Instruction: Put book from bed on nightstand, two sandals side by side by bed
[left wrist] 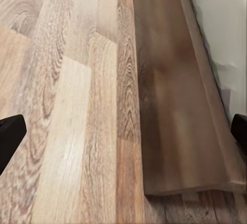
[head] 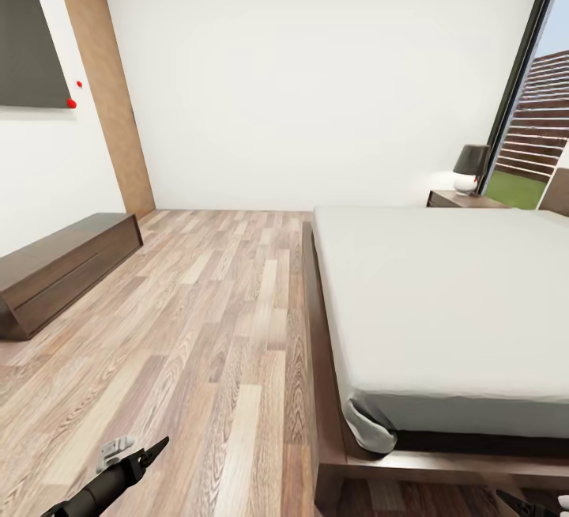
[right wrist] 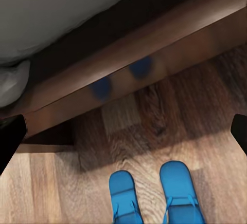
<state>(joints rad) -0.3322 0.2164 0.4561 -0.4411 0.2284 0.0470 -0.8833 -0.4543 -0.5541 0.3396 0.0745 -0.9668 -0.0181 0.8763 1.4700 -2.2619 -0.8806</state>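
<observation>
The pair of bright blue flat flip-flop sandals [right wrist: 154,193] lay side by side on the wood-plank floor [head: 205,303], heels toward the dark brown wooden frame [right wrist: 154,64] of the large low platform bed [head: 442,296], just beside its foot end; in the right wrist view their blue showed back as two smudges in the glossy frame; thin-soled, slim, straps crossing near the picture's edge.

The right end effector [right wrist: 123,131] hung over them with its dark fingertips [right wrist: 10,136] spread wide at either edge of the view, gripping nothing; the left end effector [left wrist: 123,131] was likewise spread wide and empty, looking along the floorboards and the frame's side rail.

The worry from here: the off-white mattress [head: 458,288] showed bare in the head view, no small dark paperback book in sight on the part visible, so it may have sat farther toward the headboard, out of frame; a reach across that broad mattress could have dragged an arm over the frame's corner. The sandals looked light; a base turning close by could have nudged one and spoiled the pairing. The low dark brown nightstand [head: 466,199] stood well apart, at the far corner, carrying a dark-shaded lamp with a white base [head: 471,169]; setting a book down there risked knocking the lamp.
</observation>
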